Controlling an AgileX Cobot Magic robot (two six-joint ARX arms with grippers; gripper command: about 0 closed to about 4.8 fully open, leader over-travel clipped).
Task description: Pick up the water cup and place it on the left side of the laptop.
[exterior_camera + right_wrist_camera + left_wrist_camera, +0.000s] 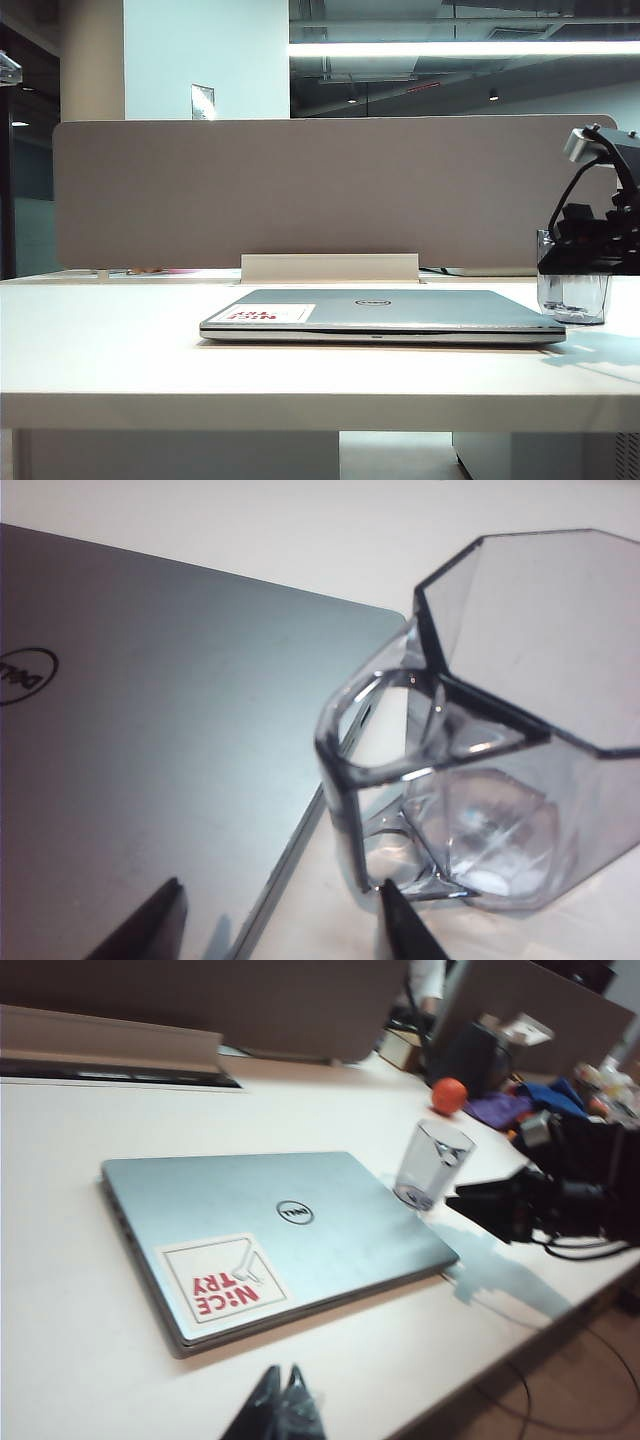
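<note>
The water cup (572, 296), a smoky clear faceted mug, stands upright on the white table just off the laptop's right edge. The closed silver Dell laptop (380, 312) lies flat in the middle, with its red-lettered sticker (225, 1285) on the lid. My right gripper (280, 885) is open right by the cup (500, 780); one fingertip (390, 900) is at the base of the handle (385, 730), the other over the laptop lid (150, 730). Nothing is between its fingers. My left gripper (283, 1375) is shut and empty above bare table, near the laptop's sticker side (270, 1240). It is out of the exterior view.
A beige partition (330, 190) closes off the back of the table, with a low cable box (330, 267) in front of it. Beyond the cup (432, 1163) sit an orange ball (450, 1095), a dark bag (480, 1055) and mixed clutter. The table's front edge (320, 410) is near.
</note>
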